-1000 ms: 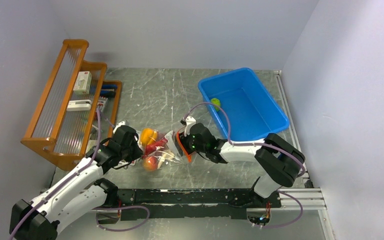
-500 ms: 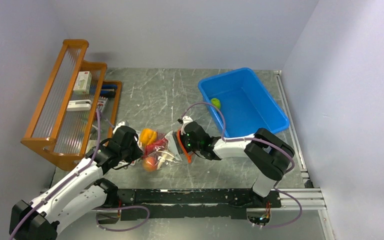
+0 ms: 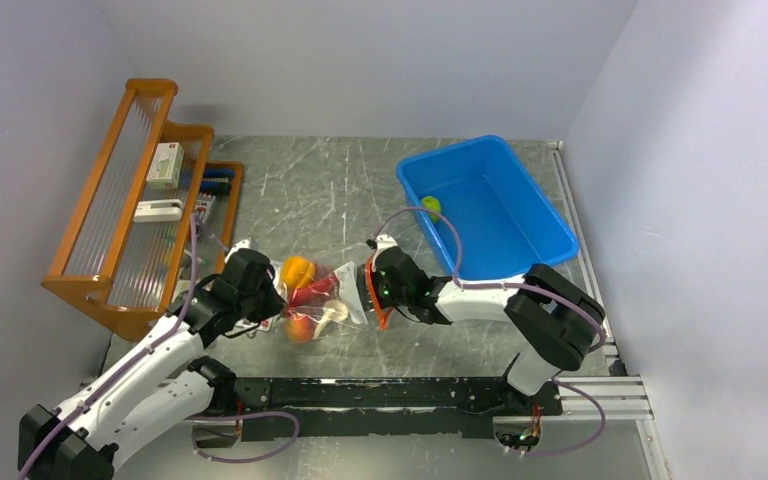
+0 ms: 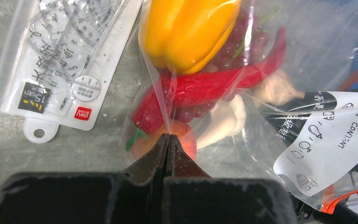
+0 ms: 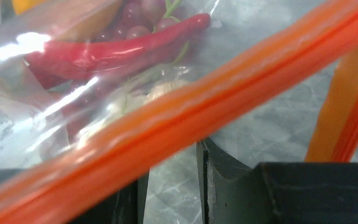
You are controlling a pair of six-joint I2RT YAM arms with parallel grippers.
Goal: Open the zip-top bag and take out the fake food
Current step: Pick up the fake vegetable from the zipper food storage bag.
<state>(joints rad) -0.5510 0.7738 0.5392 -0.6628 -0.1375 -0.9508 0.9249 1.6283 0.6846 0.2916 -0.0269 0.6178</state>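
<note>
Jaws of the left gripper [image 4: 168, 137] are shut on the bag [image 4: 307, 65]; whether the right gripper's [image 5: 172, 184] part-open pair holds the zip strip [image 5: 242, 88] cannot be told. Only 1 lip should be pulled.

Crinkly glossy plastic zip-top bag [image 4: 307, 70]; grey marble-patterned table [image 3: 330, 190]; wooden rack [image 3: 150, 88].

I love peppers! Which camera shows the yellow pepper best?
Left wrist view: the yellow pepper is big and sharp there. The top view shows it as a tiny orange blob; the right wrist view catches only a sliver.
</note>
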